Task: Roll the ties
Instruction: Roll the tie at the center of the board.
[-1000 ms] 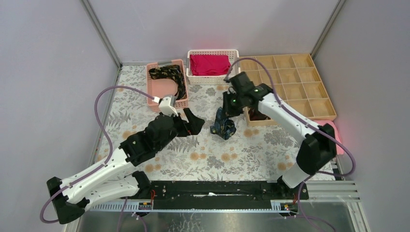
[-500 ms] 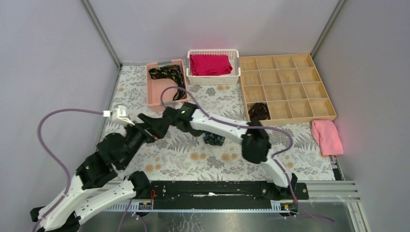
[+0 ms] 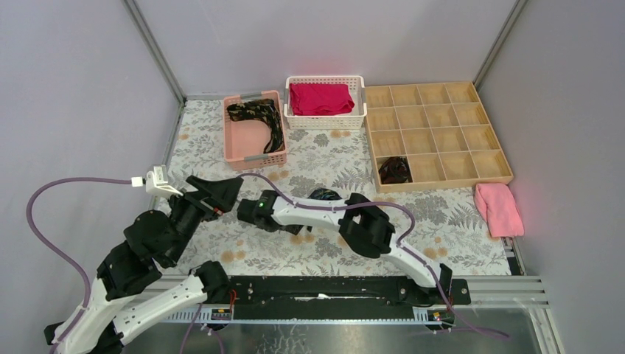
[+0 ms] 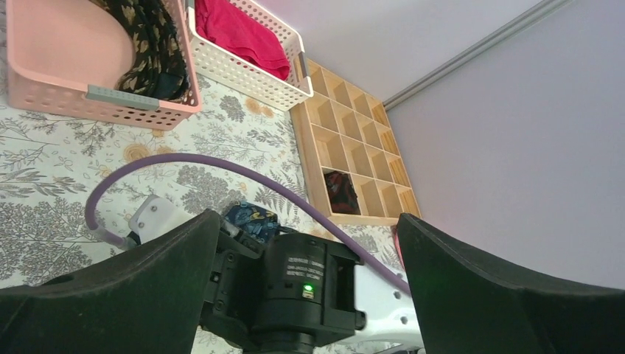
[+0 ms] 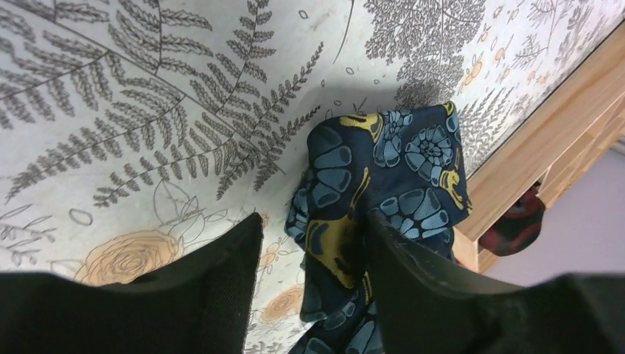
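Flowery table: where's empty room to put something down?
Bare flowery tablecloth lies between the pink plastic basket, the white plastic basket and the wooden compartment tray. Another strip runs in front of the tray, up to the pink towel. Crowded: left-middle, where the left arm and right arm meet beside the crumpled blue-patterned tie.

A dark blue tie with teal and gold flowers is seen crumpled in a loose heap at mid-worktop. A black, gold-flowered tie is draped inside the pink basket. A small dark coil is lodged in the wooden tray's near-left corner compartment.
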Motion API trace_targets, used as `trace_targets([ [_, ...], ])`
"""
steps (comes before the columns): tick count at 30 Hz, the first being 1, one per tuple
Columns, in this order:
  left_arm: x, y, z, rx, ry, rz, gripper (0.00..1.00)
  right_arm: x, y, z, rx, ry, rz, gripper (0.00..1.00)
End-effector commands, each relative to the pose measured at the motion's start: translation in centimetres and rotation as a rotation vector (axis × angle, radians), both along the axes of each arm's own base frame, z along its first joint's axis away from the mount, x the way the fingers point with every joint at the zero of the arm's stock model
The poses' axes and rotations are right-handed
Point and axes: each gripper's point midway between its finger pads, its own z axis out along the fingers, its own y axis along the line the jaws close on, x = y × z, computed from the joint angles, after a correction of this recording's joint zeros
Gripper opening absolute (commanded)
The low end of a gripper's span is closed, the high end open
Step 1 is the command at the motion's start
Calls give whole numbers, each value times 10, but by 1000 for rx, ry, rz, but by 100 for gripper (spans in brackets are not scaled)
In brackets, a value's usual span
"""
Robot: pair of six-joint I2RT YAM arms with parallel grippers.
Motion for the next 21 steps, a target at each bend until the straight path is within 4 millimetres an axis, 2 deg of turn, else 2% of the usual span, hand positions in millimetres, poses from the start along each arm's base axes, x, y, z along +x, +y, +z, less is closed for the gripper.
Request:
trace_targets([
  [1,6,3,-12,47,24,37,99,1,27,49,251,-50,16,67],
  [4,8,-1,-15,65,31,31,99,3,28,76,370,-97,5,79],
  [8,15,-14,-21,91,42,16,99,5,15,120,512,-180,-32,83],
  [12,27,-34,-36,154,66,-8,99,9,-16,167,672,-290,-127,90],
  [13,31,-40,-39,176,74,-16,99,9,-27,172,711,-296,-160,91],
  [15,38,-53,-45,214,89,-37,99,7,-47,169,804,-259,-229,91],
  [17,46,-73,-53,260,88,-86,99,1,-70,157,907,-213,-287,91],
  [20,61,-97,-81,340,143,-105,99,-3,-92,144,997,-227,-344,89],
  [21,67,-104,-91,364,169,-102,99,-4,-105,131,996,-230,-375,87],
])
